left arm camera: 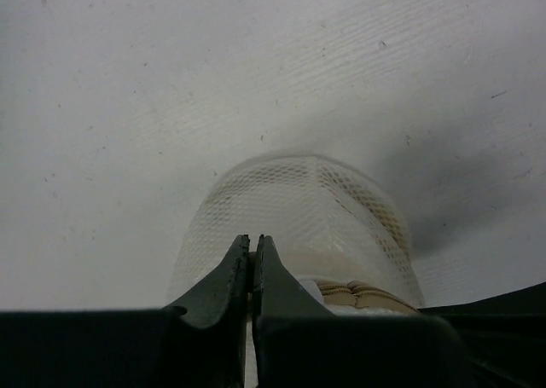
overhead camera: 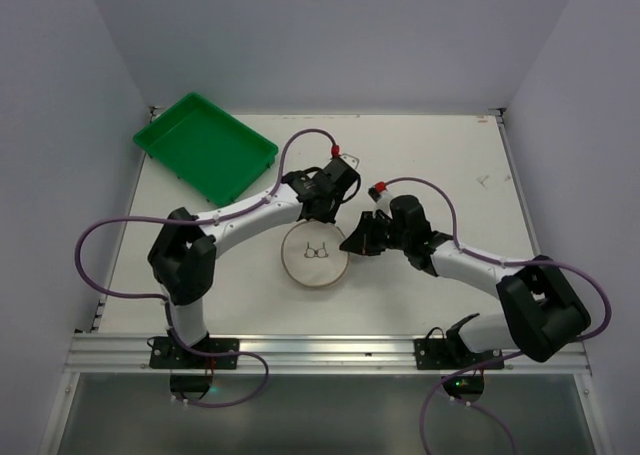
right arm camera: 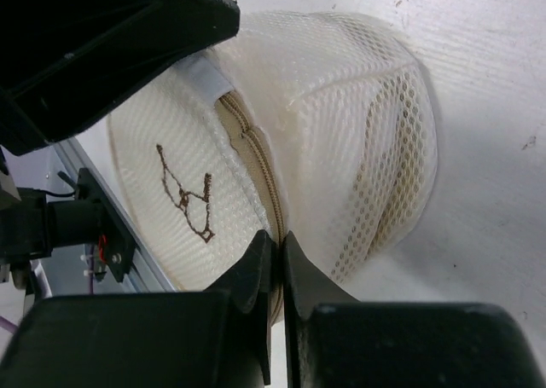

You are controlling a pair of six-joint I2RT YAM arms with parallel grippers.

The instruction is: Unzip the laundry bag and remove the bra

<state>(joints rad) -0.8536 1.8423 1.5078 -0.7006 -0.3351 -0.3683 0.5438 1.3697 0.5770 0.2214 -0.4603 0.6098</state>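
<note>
The laundry bag [overhead camera: 315, 256] is a cream-white mesh cylinder in the middle of the table, its round lid with the bra line-drawing [right arm camera: 186, 194] facing up. My left gripper [overhead camera: 322, 213] is at the bag's far rim. In the left wrist view it [left arm camera: 252, 240] is shut, pinching a sliver of fabric at the rim above the mesh wall [left arm camera: 299, 205]. My right gripper [overhead camera: 353, 243] is at the bag's right rim. In the right wrist view it [right arm camera: 279, 238] is shut on the zip seam [right arm camera: 252, 153] between lid and wall. The bra is hidden inside the bag.
A green rectangular tray [overhead camera: 205, 145] stands at the back left. Purple cables loop off both arms. The left gripper's black body [right arm camera: 102, 38] hangs over the bag's far side. White walls enclose the table on three sides.
</note>
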